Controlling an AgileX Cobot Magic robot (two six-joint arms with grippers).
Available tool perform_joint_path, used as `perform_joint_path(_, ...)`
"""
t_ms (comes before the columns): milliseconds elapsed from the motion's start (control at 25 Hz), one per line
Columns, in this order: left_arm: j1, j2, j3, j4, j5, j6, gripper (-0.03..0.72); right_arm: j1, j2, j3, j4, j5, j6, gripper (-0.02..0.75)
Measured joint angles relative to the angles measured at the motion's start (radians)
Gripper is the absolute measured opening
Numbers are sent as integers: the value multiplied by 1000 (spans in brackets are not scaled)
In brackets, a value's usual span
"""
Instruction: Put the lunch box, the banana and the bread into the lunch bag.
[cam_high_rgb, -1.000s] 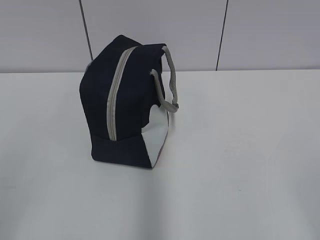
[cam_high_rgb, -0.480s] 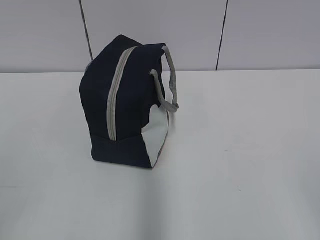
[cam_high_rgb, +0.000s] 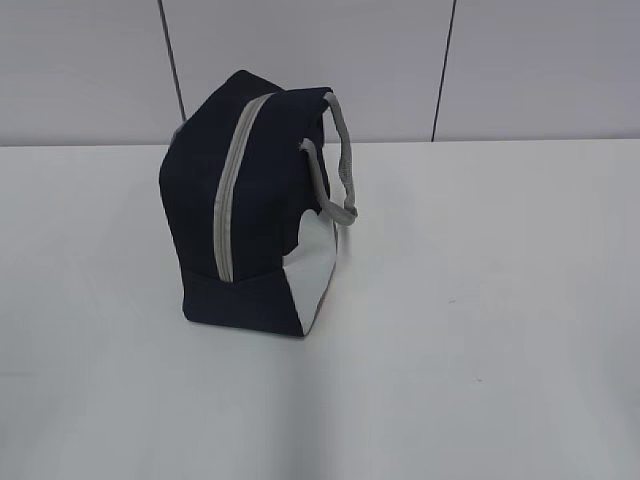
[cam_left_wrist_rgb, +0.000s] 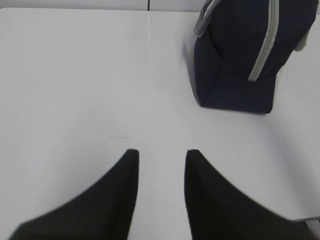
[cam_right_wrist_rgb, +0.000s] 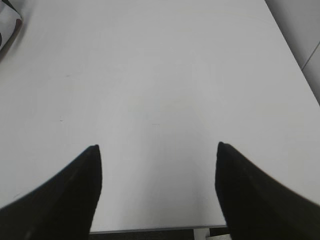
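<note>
The dark navy lunch bag (cam_high_rgb: 250, 210) stands on the white table (cam_high_rgb: 480, 330), left of centre, its grey zipper (cam_high_rgb: 228, 190) closed and grey strap handles (cam_high_rgb: 340, 160) at the right. It also shows in the left wrist view (cam_left_wrist_rgb: 240, 55) at the top right. The lunch box, banana and bread are out of view. My left gripper (cam_left_wrist_rgb: 160, 154) is open and empty over bare table, well short of the bag. My right gripper (cam_right_wrist_rgb: 157, 147) is open wide and empty near the table's front edge. Neither gripper shows in the exterior view.
A grey panelled wall (cam_high_rgb: 400, 60) stands behind the table. In the right wrist view the table's front edge (cam_right_wrist_rgb: 150, 229) lies just under the fingers, and its right edge (cam_right_wrist_rgb: 300, 65) runs along the right side. A corner of the bag (cam_right_wrist_rgb: 10, 25) shows top left.
</note>
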Motion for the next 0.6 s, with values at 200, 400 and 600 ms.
perform_joint_path(200, -35, 0, 0, 0, 0, 0, 244, 0, 0, 0, 0, 0, 0, 523)
perform_joint_path(400, -83, 0, 0, 0, 0, 0, 244, 0, 0, 0, 0, 0, 0, 523)
perform_joint_path(600, -87, 0, 0, 0, 0, 0, 244, 0, 0, 0, 0, 0, 0, 523)
